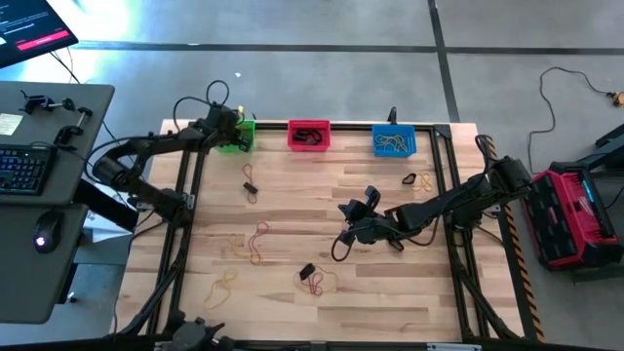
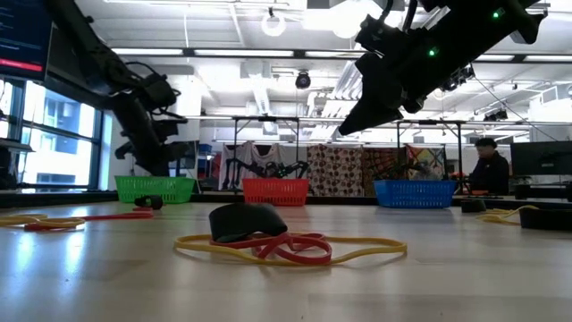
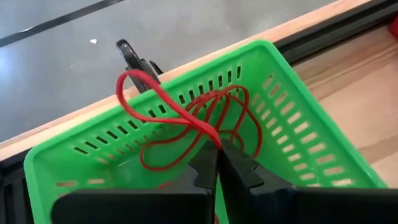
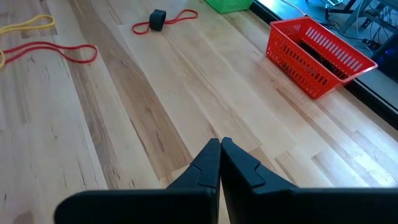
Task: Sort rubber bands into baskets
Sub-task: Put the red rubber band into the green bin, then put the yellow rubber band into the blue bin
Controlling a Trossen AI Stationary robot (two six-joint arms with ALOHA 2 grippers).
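Note:
My left gripper (image 3: pixel 219 152) is over the green basket (image 3: pixel 292 118) at the table's far left and is shut on a red rubber band (image 3: pixel 163 102). In the high view this gripper (image 1: pixel 232 132) covers part of the green basket (image 1: pixel 241 138). My right gripper (image 4: pixel 220 149) is shut on nothing and hangs above bare wood near the table's middle (image 1: pixel 346 219). The red basket (image 1: pixel 309 135) holds black bands, and the blue basket (image 1: pixel 394 141) holds yellow ones. Loose bands lie on the table. My left gripper pinches the red rubber band between its two fingertips at one point of its strand (image 3: pixel 213 138). The fingers slant down from the near side toward the basket. The band spreads beyond the tips in slack, twisted loops over the basket's inside, and one loop (image 3: pixel 124 79) rises above the far rim.
Red and yellow bands (image 1: pixel 255 242) and a yellow band (image 1: pixel 222 288) lie at the near left. A black clip on red and yellow bands (image 1: pixel 312 278) lies near the middle front. A red band with a black piece (image 1: pixel 251 185) and tan and black bands (image 1: pixel 417 180) lie farther back.

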